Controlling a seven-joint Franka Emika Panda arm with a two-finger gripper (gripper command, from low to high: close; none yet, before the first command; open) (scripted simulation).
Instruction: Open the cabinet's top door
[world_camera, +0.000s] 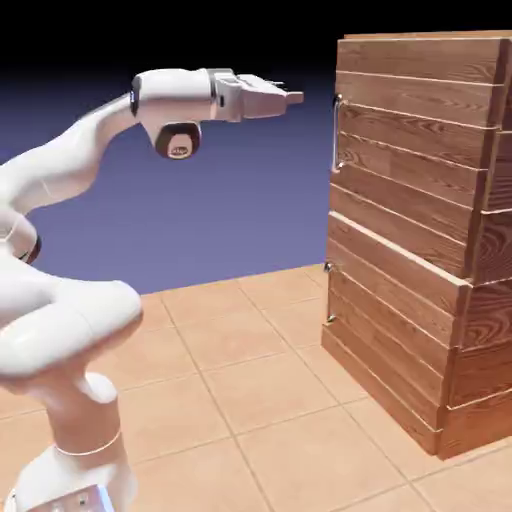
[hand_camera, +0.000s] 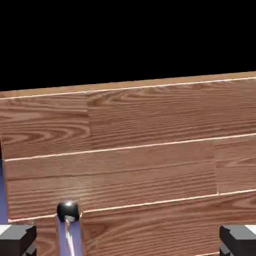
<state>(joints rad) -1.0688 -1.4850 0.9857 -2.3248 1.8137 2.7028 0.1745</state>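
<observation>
Cabinet (world_camera: 420, 230) of reddish-brown horizontal wood planks, tall and boxy, stands upright on the tan tiled floor (world_camera: 230, 370) ahead of the hand, its long axis vertical. Each plank shows flowing darker grain and a pale line along its seams, and the planks overlap slightly like siding. Its top door (world_camera: 410, 130), a large plank panel spanning the upper planks, faces the hand flat and looks shut flush with the cabinet's front. A slim vertical silver bar handle (world_camera: 336, 132) runs up and down near the door edge closest to the hand, its long axis parallel to the cabinet's height. Below it, the lower plank panel (world_camera: 390, 300) carries a second slim vertical bar handle on the same edge.

The white, smooth-shelled robot arm (world_camera: 70, 230) holds the grey two-finger gripper (world_camera: 290, 98) level, pointing straight at the door's upper part, just short of the handle and not touching it. In the hand view the wood fills the space ahead, and the handle's rounded, glossy top end (hand_camera: 68, 210) sits just inside the left finger, low in the frame. The two dark grey blocky fingertips (hand_camera: 17, 239) stand far apart at either lower corner, so the jaws are spread wide with nothing between them.
</observation>
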